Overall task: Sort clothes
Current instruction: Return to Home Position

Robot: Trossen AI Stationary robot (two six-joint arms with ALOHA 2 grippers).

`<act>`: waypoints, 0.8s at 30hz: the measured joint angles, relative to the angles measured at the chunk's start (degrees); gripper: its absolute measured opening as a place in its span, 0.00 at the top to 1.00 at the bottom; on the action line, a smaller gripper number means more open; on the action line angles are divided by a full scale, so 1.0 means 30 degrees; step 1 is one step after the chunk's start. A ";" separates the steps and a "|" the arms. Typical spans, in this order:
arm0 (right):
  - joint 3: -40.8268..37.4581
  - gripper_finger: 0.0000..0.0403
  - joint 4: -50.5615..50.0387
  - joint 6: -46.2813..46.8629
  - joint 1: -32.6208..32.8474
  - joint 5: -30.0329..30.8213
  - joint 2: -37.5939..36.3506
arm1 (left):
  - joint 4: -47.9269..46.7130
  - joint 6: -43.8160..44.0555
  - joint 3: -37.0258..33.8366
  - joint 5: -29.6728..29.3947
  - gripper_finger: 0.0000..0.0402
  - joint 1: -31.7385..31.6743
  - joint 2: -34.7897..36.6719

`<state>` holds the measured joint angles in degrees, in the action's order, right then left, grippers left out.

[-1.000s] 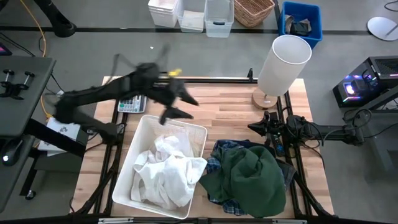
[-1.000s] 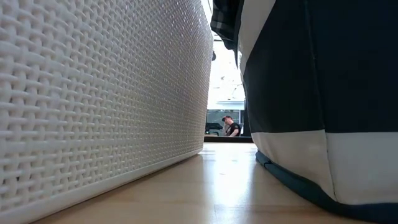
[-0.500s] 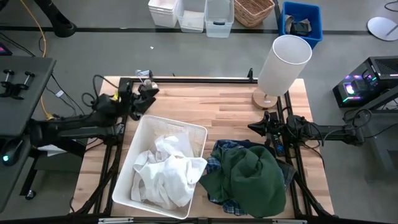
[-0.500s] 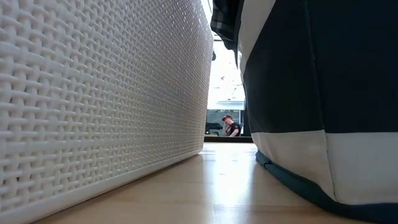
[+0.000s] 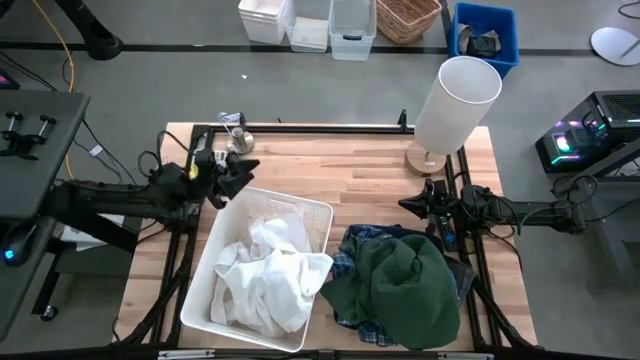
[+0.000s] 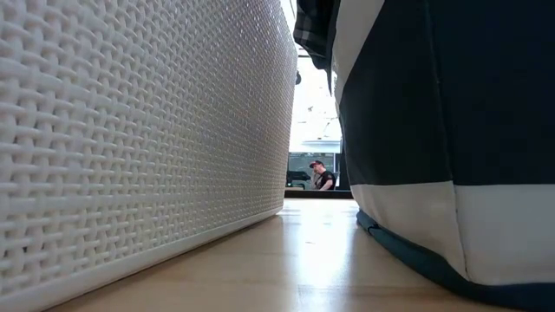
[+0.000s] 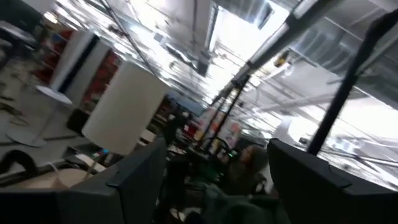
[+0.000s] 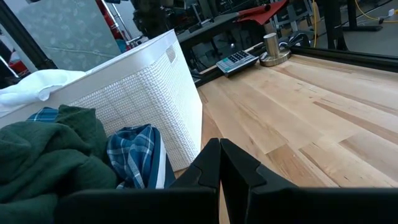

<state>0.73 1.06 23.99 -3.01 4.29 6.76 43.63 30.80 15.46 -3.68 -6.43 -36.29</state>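
Sorting looks done, whites [image 5: 265, 265] heaped in the white bin [image 5: 290, 199] and the green top [image 5: 405, 280] over the blue bin [image 6: 434, 104], so homing is in hand: left pincer [image 5: 238, 172] released by the white bin's corner, right pincer [image 5: 412, 205] clenched empty, and the left should only need settling to rest.

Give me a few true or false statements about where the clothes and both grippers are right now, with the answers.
1. The white clothes lie in the white bin. True.
2. The dark green garment lies on the bare table. False: it tops the pile in the navy bin.
3. The right gripper is shut and holds nothing. True.
4. The left gripper grips a white garment. False: it is open, holds nothing and sits by the white bin's far left corner.
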 joint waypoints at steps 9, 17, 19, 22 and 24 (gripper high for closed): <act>0.0000 1.00 0.0000 0.0000 0.0003 -0.0003 0.0000 | -0.0164 -0.2660 -0.0145 -0.6979 0.34 0.4787 0.0007; 0.0000 1.00 0.0000 -0.0003 -0.0004 -0.0003 0.0000 | -0.0108 -0.4884 -0.0145 -0.7600 0.34 0.5517 0.0877; 0.0000 1.00 0.0000 -0.0001 -0.0003 -0.0001 0.0000 | -0.0442 -0.4372 -0.0145 -0.4841 0.34 0.4982 0.1455; 0.0000 1.00 0.0000 -0.0003 -0.0001 -0.0003 0.0000 | -0.1936 -0.4307 -0.0137 -0.3259 0.34 0.3939 0.2591; 0.0000 1.00 0.0000 0.0000 -0.0004 -0.0006 0.0000 | -0.3255 -0.4312 -0.0141 -0.3257 0.34 0.3190 0.3519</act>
<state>0.73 1.06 23.99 -3.03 4.28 6.76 33.87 17.87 15.04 -13.45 3.14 -25.74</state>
